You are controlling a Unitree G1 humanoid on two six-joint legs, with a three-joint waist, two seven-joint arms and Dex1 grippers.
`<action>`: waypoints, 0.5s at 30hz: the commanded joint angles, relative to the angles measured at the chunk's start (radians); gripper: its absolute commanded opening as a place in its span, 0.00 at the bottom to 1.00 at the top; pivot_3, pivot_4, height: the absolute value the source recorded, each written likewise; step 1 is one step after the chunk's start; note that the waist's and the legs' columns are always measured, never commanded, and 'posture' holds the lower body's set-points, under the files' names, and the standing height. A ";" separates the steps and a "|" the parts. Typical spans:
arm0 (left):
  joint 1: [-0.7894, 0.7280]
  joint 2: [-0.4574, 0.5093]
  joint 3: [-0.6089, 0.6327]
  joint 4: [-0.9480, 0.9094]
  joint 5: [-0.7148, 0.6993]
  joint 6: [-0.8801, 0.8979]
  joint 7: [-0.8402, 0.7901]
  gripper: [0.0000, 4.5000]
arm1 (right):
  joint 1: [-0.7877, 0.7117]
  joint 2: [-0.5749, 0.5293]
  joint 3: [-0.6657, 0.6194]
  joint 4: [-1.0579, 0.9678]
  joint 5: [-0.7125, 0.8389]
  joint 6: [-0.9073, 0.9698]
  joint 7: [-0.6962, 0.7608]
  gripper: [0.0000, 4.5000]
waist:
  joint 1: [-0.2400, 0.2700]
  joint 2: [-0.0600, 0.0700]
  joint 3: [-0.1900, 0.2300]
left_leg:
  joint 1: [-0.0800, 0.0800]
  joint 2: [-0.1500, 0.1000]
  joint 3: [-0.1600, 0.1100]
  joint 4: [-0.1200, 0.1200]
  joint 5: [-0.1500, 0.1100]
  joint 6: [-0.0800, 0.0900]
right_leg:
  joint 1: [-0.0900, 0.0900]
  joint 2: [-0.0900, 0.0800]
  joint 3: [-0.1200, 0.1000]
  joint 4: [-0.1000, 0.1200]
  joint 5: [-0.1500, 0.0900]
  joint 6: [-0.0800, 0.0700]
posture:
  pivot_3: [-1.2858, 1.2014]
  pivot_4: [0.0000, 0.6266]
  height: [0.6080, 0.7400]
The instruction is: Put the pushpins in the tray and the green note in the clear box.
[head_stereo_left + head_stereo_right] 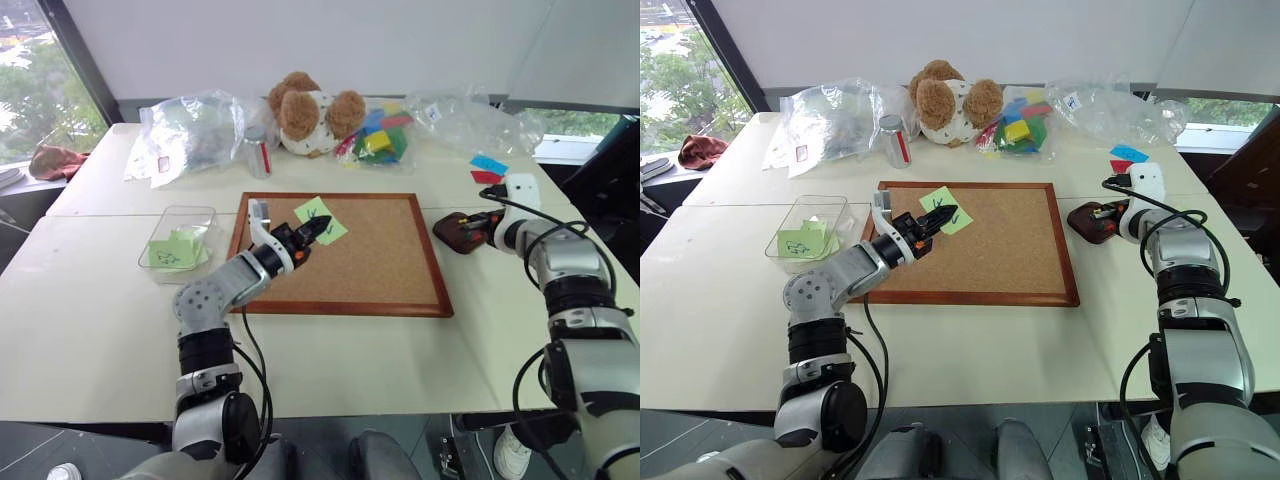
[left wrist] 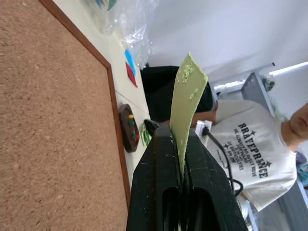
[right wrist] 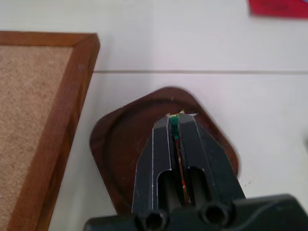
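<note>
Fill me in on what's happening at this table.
A two-armed robot is clearing a corkboard. Its left gripper is shut on the green note, holding it over the board; the clear box, which already holds green notes, sits just off the board's left edge. The right gripper is shut on a pushpin with a green head, over the tray to the right of the board. A person in a white T-shirt stands beyond the table.

Green note [image 1: 320, 219] lifted over corkboard, brown tray [image 3: 120, 144] right, clear box [image 1: 180, 240] left
</note>
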 commanded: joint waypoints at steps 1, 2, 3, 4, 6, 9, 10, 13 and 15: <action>0.008 0.005 -0.022 -0.044 -0.032 -0.008 0.001 0.01 | -0.028 0.008 -0.019 0.035 -0.004 -0.042 0.026 0.00 | 0.000 0.000 0.000 | 0.000 0.000 0.000 0.000 0.000 0.000 | 0.000 0.000 0.000 0.000 0.000 0.000 | 0.52 0.24 1.00; 0.011 0.007 -0.026 -0.047 -0.031 -0.010 0.001 0.01 | -0.028 0.009 -0.021 0.044 -0.007 -0.046 0.026 0.00 | 0.001 0.000 0.000 | 0.000 0.000 0.000 0.000 0.000 0.000 | 0.000 0.000 0.000 0.000 0.000 0.000 | 0.52 0.24 1.00; 0.014 0.010 -0.032 -0.049 -0.030 -0.011 -0.001 0.01 | -0.028 0.011 -0.023 0.049 -0.010 -0.049 0.026 0.00 | 0.001 0.000 0.000 | 0.000 0.000 0.000 0.000 0.000 0.000 | 0.000 0.000 0.000 0.000 0.000 0.000 | 0.52 0.24 1.00; 0.016 0.012 -0.036 -0.050 -0.031 -0.013 -0.002 0.01 | -0.028 0.012 -0.023 0.051 -0.011 -0.049 0.029 0.00 | 0.001 0.000 0.000 | 0.000 0.000 0.000 0.000 0.000 0.000 | 0.000 0.000 0.000 0.000 0.000 0.000 | 0.52 0.24 1.00; 0.019 0.013 -0.041 -0.053 -0.033 -0.016 -0.001 0.00 | -0.025 0.015 -0.022 0.048 -0.013 -0.048 0.034 0.14 | 0.001 0.000 0.000 | 0.000 0.000 0.000 0.000 0.000 0.000 | 0.000 0.000 0.000 0.000 0.000 0.000 | 0.52 0.24 1.00; 0.022 0.017 -0.049 -0.056 -0.034 -0.018 -0.003 0.00 | -0.026 0.015 -0.028 0.030 -0.006 -0.036 0.041 0.42 | 0.001 0.000 0.000 | 0.000 0.000 0.000 0.000 0.000 0.000 | 0.000 0.000 0.000 0.000 0.000 0.000 | 0.52 0.24 1.00; 0.022 0.019 -0.051 -0.057 -0.034 -0.018 -0.004 0.00 | -0.027 0.013 -0.030 0.020 -0.003 -0.031 0.044 0.53 | 0.001 0.000 0.000 | 0.000 0.000 0.000 0.000 0.000 0.000 | 0.000 0.000 0.000 0.000 0.000 0.000 | 0.52 0.24 1.00; 0.023 0.036 -0.068 -0.069 -0.020 -0.021 -0.020 0.00 | -0.021 -0.001 -0.034 -0.061 0.007 0.002 0.061 0.55 | 0.001 0.000 0.000 | 0.000 0.000 0.000 0.000 0.000 0.000 | 0.000 0.000 0.000 0.000 0.000 0.000 | 0.52 0.24 1.00; 0.022 0.046 -0.080 -0.078 -0.017 -0.028 -0.025 0.00 | -0.010 -0.010 -0.038 -0.130 0.013 0.036 0.069 0.55 | 0.001 0.000 0.000 | 0.000 0.000 0.000 0.000 0.000 0.000 | 0.000 0.000 0.000 0.000 0.000 0.000 | 0.52 0.24 1.00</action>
